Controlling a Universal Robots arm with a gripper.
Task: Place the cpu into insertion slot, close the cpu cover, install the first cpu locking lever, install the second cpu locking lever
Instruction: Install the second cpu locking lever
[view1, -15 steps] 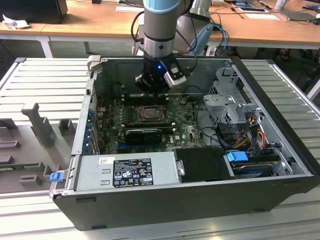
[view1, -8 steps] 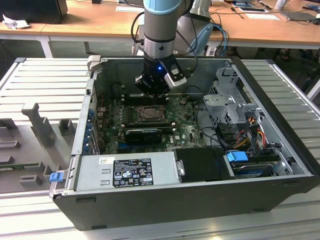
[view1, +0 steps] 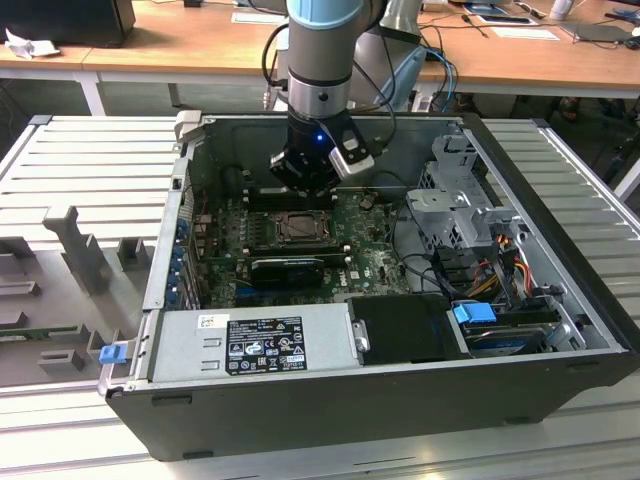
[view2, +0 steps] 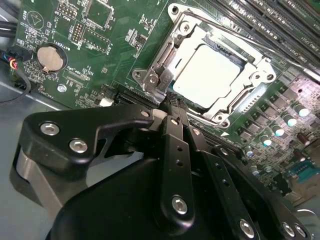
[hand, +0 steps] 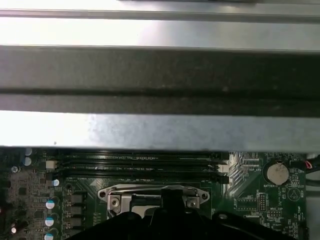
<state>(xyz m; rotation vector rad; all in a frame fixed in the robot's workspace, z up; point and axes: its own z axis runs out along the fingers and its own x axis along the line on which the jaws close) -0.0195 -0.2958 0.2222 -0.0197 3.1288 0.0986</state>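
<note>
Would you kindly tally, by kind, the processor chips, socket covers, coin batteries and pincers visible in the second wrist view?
cpu: 1
cpu cover: 1
coin battery: 1
pincer: 1
Total: 4

Legend. A black label (view1: 264, 345) with white print is lying on the grey power supply (view1: 300, 325) at the near side of the case in the exterior view; a small white sticker (view1: 212, 321) is sitting just beside it, toward the exterior view's left. Neither can be read. On the green circuit board (view2: 45, 85), white lettering is running beside the coin cell (view2: 51, 58), and a white triangle sign (view2: 31, 19) is showing near it.
</note>
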